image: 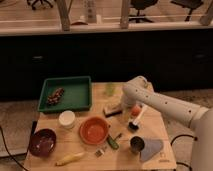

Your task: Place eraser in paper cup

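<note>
We see the eraser point(112, 109) lying flat on the wooden table point(82, 149), near its middle, its tan top facing up. The gripper point(123, 105) hangs just over the eraser's right end, pointing down from the bend of the white arm point(165, 105), which reaches in from the right. Its fingers are spread wide and grasp nothing; we cannot tell whether they touch the block.

The paper cup point(67, 119) stands upright well to the left of the eraser, just below the green tray point(72, 92) and beside the orange bowl point(94, 130). A translucent green cup point(110, 90) stands behind the eraser, near the tray's right edge.

To the right of the gripper lies a white-handled brush point(137, 118) with its black head toward us. Nearer the front edge we see a metal cup point(136, 145) next to a blue-grey pad point(151, 149), a dark bowl point(42, 141) at the left, and a banana point(70, 158) in front.
</note>
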Action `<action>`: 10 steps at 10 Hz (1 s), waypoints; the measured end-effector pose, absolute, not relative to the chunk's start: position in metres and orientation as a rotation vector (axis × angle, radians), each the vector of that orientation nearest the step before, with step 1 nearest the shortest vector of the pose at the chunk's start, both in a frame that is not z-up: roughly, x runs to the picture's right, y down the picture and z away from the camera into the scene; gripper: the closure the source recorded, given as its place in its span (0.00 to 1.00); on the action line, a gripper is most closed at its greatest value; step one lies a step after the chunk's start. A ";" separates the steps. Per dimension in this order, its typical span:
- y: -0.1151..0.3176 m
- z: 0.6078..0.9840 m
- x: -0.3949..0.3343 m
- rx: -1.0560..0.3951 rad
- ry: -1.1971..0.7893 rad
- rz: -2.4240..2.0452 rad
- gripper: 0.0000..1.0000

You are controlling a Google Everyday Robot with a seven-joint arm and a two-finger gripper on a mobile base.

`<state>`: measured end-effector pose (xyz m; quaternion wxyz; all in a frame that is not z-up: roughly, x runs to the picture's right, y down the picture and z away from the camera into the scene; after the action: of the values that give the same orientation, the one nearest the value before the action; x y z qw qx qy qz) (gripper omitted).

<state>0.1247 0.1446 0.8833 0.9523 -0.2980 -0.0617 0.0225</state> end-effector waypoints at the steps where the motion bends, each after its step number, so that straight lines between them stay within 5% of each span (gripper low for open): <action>1: 0.145 0.883 0.124 -0.606 -0.125 0.046 0.20; 10: 0.142 0.885 0.121 -0.597 -0.146 -0.016 0.20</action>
<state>0.1212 0.1421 0.8846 0.9531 -0.2940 -0.0719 -0.0078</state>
